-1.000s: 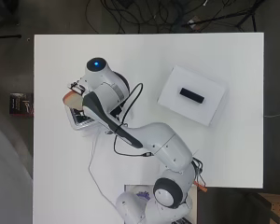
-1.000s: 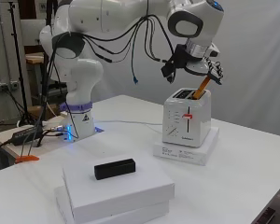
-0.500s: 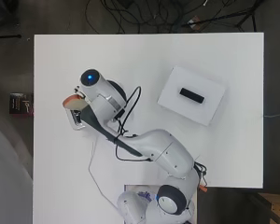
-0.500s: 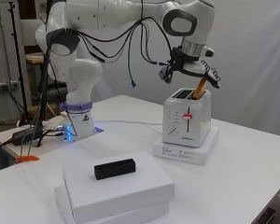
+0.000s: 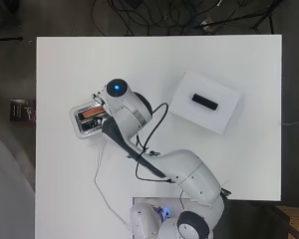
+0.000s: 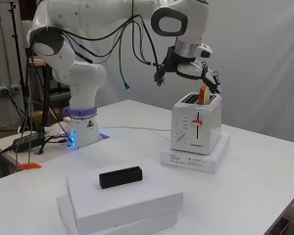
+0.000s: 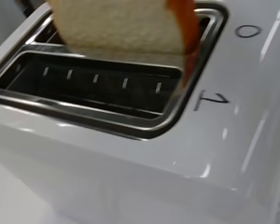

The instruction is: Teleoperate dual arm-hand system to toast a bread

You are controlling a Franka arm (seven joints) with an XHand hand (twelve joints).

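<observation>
Bread slice (image 6: 203, 94) sits partway in the toaster (image 6: 196, 123) slot, hand (image 6: 206, 78) pinching its top edge; keep it upright, aligned with slot, lower straight, then release.

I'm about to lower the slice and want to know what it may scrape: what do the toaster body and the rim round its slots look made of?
The toaster body looks like glossy white plastic or painted metal; the wrist view shows soft streaks of reflected light on it. The slot rim looks like polished metal, silvery with bright reflections. The bread looks soft and porous, with an orange crust.
</observation>
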